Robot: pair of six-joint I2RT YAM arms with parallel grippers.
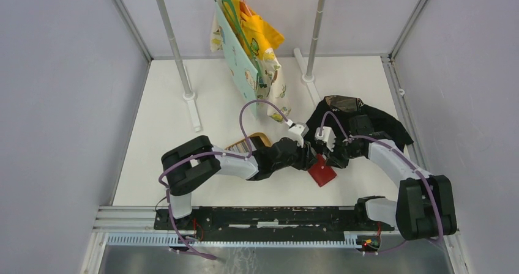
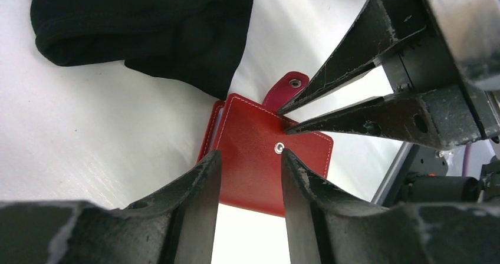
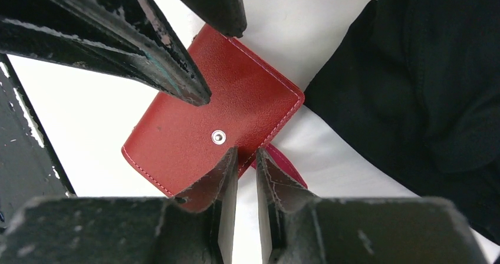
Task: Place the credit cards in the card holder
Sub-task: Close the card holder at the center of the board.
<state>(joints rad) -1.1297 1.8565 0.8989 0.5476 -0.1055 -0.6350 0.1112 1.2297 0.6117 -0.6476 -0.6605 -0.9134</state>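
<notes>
1. Ok so the small red leather-look folding card holder is held up just off the white bench by the right gripper. It's right up against the edge of the crumpled black cloth, pretty much in the middle between the two arms
2. Its little strap tab sticks out loose past the far edge and the metal snap stud on the cover is bare, so I'd say it's unsnapped. The cover itself is folded flat though, no slots showing
3. Left gripper: jaws spread fairly wide, hanging right over the cover either side of the stud, nothing in it
4. Right gripper: jaws only a crack apart, tips down at the card holder's edge by the tab. I can see bench through the crack, but it's pinching that edge as far as I can tell
5. The credit cards: honestly can't make them out. There's a tan oval wooden tray off to the left behind the left arm with something stripy in it. Might be them, too small to call
6. Progress-wise I'd call it early days. Nothing's in the card holder that I can see, so what's left is flipping it open, fetching each card and sliding them in
</notes>
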